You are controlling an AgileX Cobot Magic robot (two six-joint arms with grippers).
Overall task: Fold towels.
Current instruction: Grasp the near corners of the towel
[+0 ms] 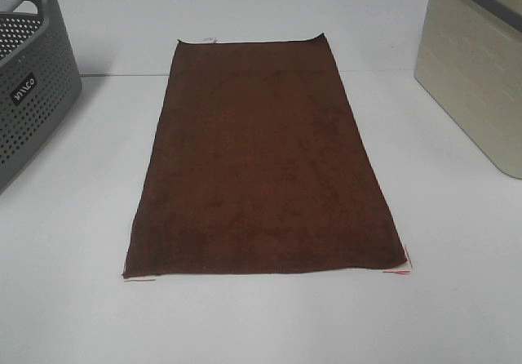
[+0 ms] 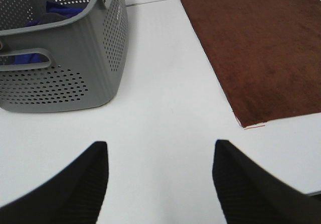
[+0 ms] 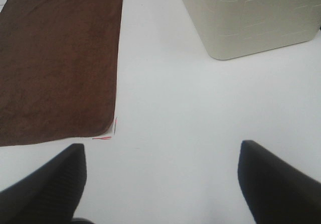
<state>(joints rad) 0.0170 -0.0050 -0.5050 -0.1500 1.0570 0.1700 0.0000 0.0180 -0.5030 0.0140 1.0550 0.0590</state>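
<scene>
Reading white lettering on the grey basket point(image 1: 41, 111) at left, something like "INACO", too small to confirm. Spotting the towel point(image 1: 265, 160) flat mid-counter point(image 1: 457, 299), edges straight, red marks point(image 1: 397, 272) at its near corners, open room either side before the beige bin point(image 1: 477, 78). Hovering over bare counter: left pincer point(image 2: 159, 153) part open, right pincer point(image 3: 161, 151) open.
</scene>
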